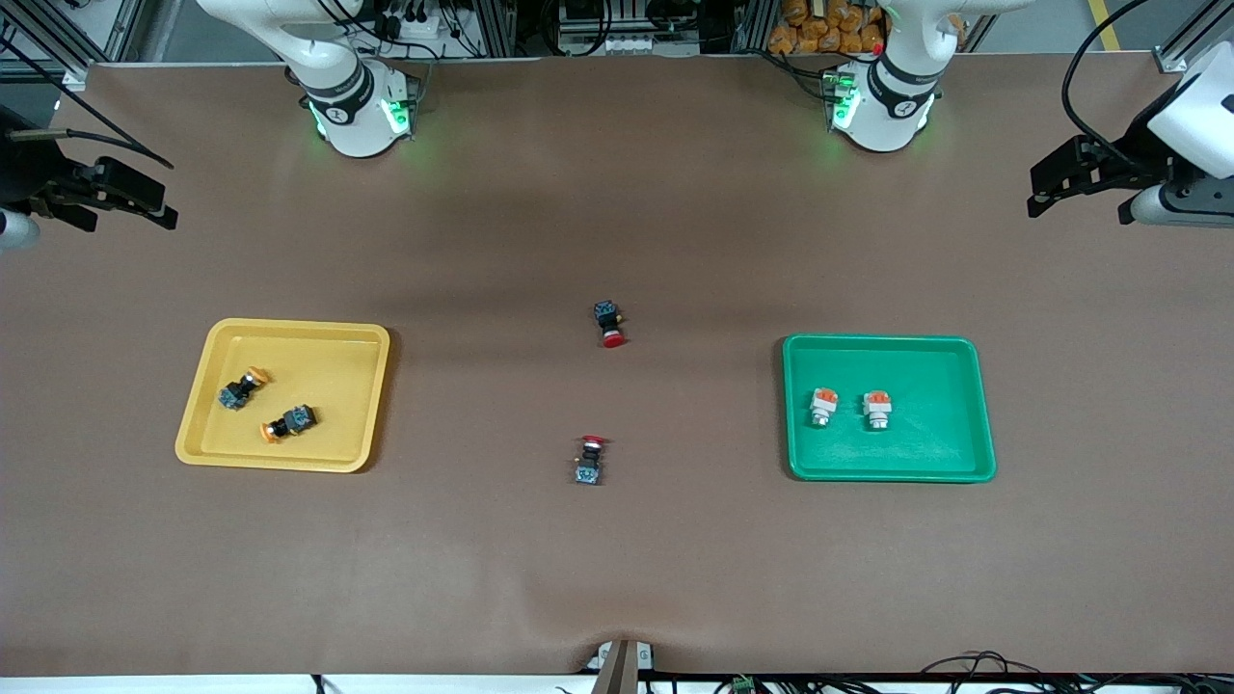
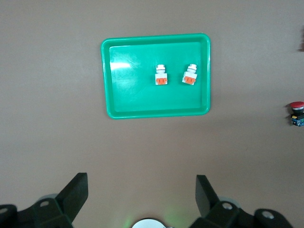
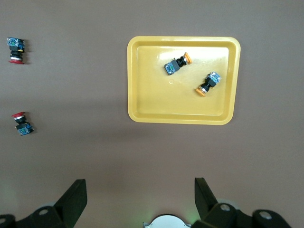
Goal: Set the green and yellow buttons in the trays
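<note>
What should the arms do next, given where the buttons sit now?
Probably nothing more than hold: both yellow buttons lie in the yellow tray, both green buttons in the green tray. Left gripper and right gripper are open, empty.

Between the yellow tray (image 1: 198, 405) and the green tray (image 1: 979, 405), only two red-capped switches stood in the way: one (image 1: 608, 324) farther from the front camera, one (image 1: 589, 460) nearer. Bare table lay open between them and around both trays.

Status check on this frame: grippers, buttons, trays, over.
Left gripper and right gripper open, empty, raised at table ends. Yellow buttons in yellow tray; green buttons in green tray. Red buttons left mid-table.
</note>
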Robot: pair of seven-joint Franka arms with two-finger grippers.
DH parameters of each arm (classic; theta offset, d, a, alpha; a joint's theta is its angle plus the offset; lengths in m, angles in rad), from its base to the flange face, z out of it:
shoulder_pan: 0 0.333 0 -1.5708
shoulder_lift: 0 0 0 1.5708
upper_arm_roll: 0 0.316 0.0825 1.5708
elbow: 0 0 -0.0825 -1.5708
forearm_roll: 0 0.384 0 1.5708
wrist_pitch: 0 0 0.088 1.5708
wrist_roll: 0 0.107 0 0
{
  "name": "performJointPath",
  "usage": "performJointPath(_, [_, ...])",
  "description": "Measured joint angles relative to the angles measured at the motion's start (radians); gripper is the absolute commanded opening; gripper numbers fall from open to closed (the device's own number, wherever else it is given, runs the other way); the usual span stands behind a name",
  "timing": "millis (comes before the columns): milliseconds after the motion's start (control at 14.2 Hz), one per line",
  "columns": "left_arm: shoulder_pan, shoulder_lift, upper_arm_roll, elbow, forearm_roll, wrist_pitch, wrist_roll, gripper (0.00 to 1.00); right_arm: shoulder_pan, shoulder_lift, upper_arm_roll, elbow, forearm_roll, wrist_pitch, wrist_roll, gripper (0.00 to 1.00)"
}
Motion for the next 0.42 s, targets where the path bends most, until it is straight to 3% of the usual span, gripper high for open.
performJointPath(421, [0.005, 0.002, 0.009, 0.0, 0.0, 0.0, 0.0, 1.0, 0.0, 0.005, -0.001, -0.002, 0.0, -0.007, 0.002, 1.0])
